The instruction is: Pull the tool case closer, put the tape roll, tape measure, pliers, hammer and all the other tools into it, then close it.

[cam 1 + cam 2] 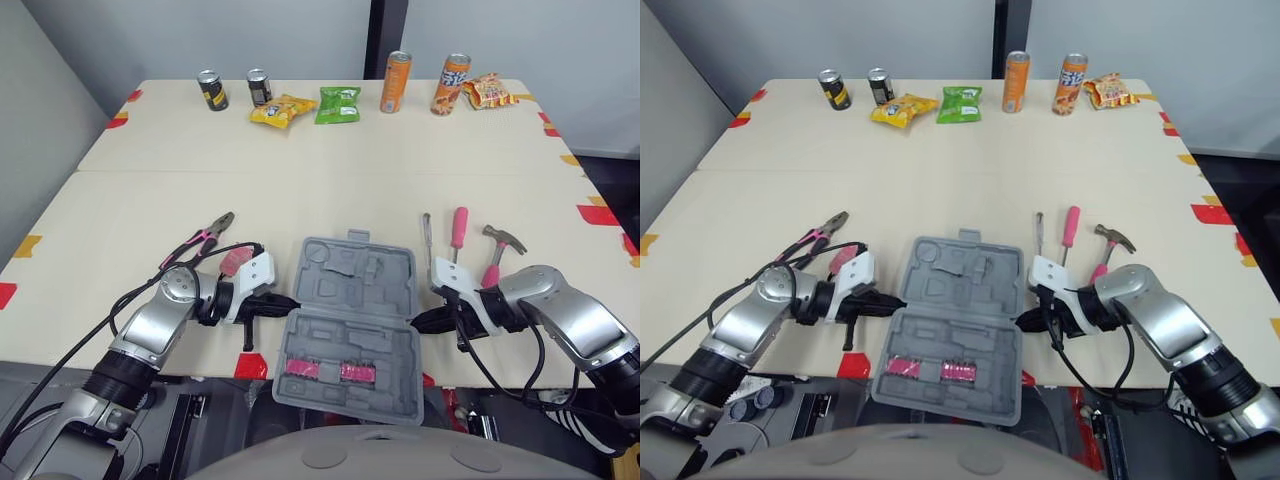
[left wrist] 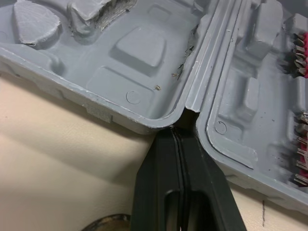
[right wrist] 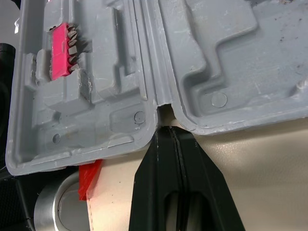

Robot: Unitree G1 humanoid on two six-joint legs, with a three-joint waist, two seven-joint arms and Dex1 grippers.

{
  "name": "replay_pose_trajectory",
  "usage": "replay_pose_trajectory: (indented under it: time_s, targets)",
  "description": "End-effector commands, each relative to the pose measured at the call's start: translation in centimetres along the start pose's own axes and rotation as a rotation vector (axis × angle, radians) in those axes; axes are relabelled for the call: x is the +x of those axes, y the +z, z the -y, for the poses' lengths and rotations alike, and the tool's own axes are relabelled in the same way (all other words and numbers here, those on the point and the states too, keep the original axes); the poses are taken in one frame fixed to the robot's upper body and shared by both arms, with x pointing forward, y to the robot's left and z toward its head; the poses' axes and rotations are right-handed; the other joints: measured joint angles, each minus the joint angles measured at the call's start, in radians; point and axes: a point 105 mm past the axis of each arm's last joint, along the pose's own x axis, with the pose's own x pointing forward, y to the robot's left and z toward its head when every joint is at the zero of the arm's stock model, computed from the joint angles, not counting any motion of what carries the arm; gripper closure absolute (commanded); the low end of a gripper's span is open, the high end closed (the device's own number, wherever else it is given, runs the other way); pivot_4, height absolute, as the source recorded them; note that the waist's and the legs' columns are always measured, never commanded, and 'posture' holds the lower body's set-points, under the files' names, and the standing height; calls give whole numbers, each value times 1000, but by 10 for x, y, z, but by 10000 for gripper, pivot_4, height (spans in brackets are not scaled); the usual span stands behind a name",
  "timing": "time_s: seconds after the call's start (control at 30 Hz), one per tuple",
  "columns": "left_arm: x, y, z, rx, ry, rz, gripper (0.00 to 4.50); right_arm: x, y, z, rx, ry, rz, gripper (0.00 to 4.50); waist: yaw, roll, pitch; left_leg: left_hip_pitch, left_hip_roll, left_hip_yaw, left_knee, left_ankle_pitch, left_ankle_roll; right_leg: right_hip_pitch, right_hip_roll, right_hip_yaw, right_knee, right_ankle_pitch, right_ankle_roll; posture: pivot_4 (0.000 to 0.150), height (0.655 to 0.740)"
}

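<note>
Evidently the pull looks done: from the head, the open tool case [image 1: 350,320] lies at the table's [image 1: 300,170] near edge, while pliers [image 1: 205,238], pink-handled screwdriver [image 1: 458,230] and hammer [image 1: 498,250] lie outside it.

At the left wrist, the left gripper [image 2: 179,134], fingers pressed together and empty, touches the case's hinge notch.

At the right wrist, the right gripper [image 3: 169,132] does likewise.

Packing and closing remain.

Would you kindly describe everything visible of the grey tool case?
The tool case is grey moulded plastic, lying open flat at the near edge of the table, its near half apparently overhanging. Two halves meet at a hinge; both hold shaped recesses, mostly empty, with pink bit strips in the near half. The left gripper and right gripper, both shut, meet the hinge notches at opposite ends.
</note>
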Motion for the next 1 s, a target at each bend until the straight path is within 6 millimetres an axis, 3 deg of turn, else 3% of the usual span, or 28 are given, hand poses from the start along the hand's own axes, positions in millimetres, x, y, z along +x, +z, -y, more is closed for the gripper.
replay_pose_trajectory:
  time_s: [0.03, 0.2, 1.0]
  targets:
    - [-2, 0, 0, 0, 7, -4, 45000, 1, 9, -4, -37, 27, 26, 44613, 0, 0, 0, 0, 0, 0, 0, 0, 0, 0, 0, 0, 0, 0, 0, 1500, 7400]
    - [-2, -4, 10, -9, -36, -27, 45000, 0, 8, -3, -37, 24, 26, 44613, -3, 0, 0, 0, 0, 0, 0, 0, 0, 0, 0, 0, 0, 0, 0, 1500, 7400]
    - [-3, -10, 18, -29, -66, -51, 45000, 2, 8, -4, -37, 27, 26, 44613, -5, 0, 0, 0, 1, 0, 0, 0, -1, 0, 1, 0, -1, 0, 0, 1500, 7400]
